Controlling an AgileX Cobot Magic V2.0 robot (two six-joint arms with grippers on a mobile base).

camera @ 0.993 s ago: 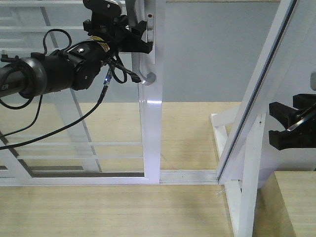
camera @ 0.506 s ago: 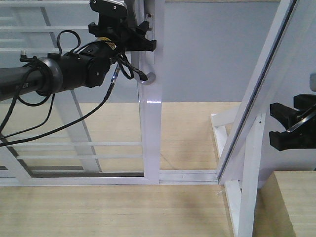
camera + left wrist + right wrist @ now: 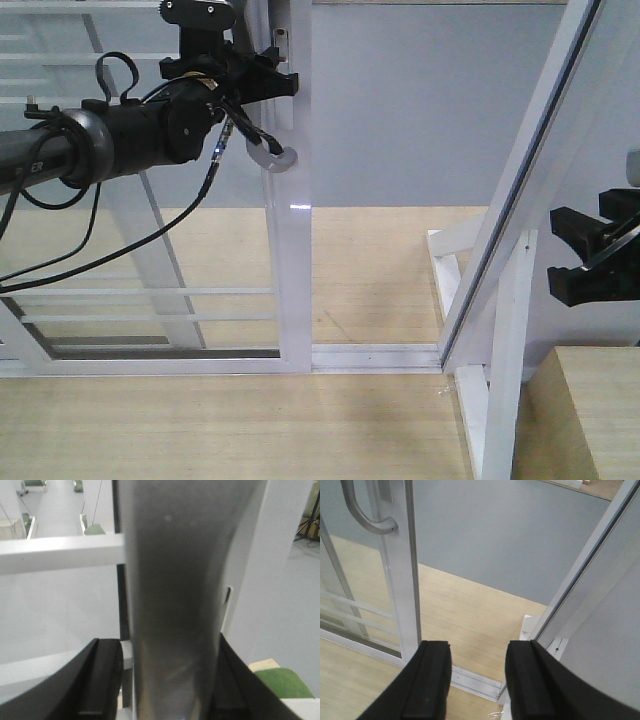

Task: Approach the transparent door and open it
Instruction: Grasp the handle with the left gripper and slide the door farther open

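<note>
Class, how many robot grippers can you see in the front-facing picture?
2. The left gripper is shut on the pull handle, upper left; the right gripper sits open at the right edge.

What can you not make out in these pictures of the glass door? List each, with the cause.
1. Front view: the top of the transparent door and its pull handle, cut off by the upper edge.
2. Left wrist view: handle detail inside the left gripper, blurred by closeness.
3. Front view: most of the right gripper, cut off by the right edge.
</note>
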